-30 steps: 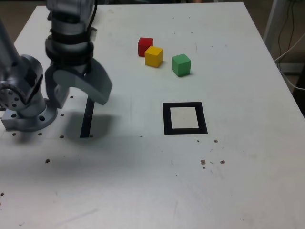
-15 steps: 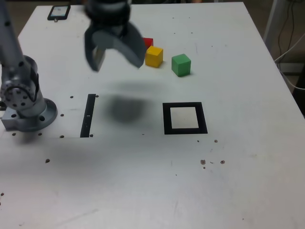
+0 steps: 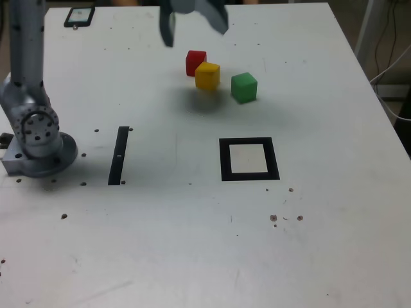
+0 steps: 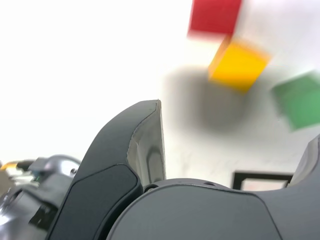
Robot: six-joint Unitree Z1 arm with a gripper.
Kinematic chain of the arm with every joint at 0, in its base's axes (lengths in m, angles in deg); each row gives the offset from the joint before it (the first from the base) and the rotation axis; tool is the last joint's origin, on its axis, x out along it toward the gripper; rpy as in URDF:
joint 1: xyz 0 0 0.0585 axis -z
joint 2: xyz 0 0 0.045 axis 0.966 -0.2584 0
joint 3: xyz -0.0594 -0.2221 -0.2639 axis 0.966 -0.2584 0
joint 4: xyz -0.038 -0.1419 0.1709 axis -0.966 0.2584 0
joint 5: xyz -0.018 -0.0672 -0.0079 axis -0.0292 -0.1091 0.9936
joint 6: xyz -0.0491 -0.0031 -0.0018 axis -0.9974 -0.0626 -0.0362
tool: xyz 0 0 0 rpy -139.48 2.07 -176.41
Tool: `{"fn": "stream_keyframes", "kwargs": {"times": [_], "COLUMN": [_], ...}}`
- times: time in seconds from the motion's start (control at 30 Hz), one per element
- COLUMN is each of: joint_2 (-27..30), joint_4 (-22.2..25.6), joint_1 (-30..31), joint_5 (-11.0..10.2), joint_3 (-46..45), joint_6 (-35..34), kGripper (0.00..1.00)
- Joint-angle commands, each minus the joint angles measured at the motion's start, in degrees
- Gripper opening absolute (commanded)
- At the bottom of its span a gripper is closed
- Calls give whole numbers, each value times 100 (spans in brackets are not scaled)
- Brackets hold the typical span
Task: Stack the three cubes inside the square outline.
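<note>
Exterior view shows no stacking done: the outline (image 3: pixel 226 160) lies bare, nearer than the red (image 3: pixel 196 63), yellow (image 3: pixel 207 76) and green (image 3: pixel 244 88) cubes, all three left to move, while the fingers (image 3: pixel 198 27) hang wide apart, holding nothing.

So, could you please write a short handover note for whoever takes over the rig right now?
Gripper: open, empty, above the table near the cubes.
Cubes: matte red cube and matte yellow cube close together, matte green cube to their right in the exterior view.
Done: nothing stacked; the black square outline is empty.
Left: all three cubes to stack inside it.
</note>
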State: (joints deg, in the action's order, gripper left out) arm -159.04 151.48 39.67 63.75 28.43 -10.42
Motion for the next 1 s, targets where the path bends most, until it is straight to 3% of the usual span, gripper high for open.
{"fn": "stream_keyframes", "kwargs": {"times": [0.0,0.2,0.6,0.97], "joint_2": [-202,-495,-945,-1215], "joint_4": [49,-52,-927,-1105], "joint_1": [-243,-463,-493,-589], "joint_5": [7,-142,-390,-399], "joint_3": [46,-21,-409,-438], "joint_6": [111,188,277,383], "kGripper": [98,96,95,93]}}
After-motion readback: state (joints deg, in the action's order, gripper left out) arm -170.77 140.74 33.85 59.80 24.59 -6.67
